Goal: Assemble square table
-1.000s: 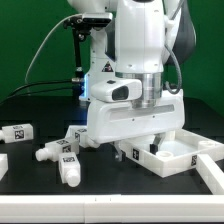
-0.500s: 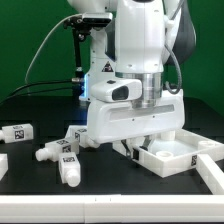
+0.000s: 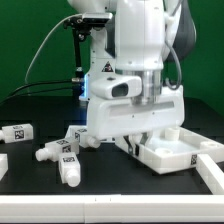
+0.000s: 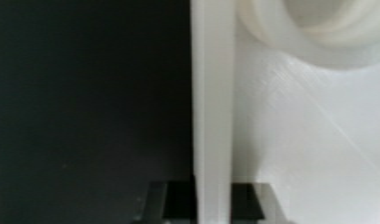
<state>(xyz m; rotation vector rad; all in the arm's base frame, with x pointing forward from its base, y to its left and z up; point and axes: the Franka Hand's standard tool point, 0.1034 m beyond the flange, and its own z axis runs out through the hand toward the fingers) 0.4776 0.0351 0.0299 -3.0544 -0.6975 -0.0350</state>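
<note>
The white square tabletop lies on the black table at the exterior view's right, its raised rim up. My gripper is down at the panel's left edge, shut on that rim. In the wrist view the tabletop's rim wall runs straight between my two dark fingers, and my gripper pinches it. A round socket shows inside the panel. Three white tagged legs lie at the left: one far left, one and one nearer the front. Part of a fourth leg shows beside my hand.
A white L-shaped rail lies at the front right, close to the tabletop's corner. A small white piece sits at the left edge of the exterior view. The arm's base and cables stand at the back.
The tabletop's near left corner has stayed in place while my gripper closed on its rim. The legs have not moved.
</note>
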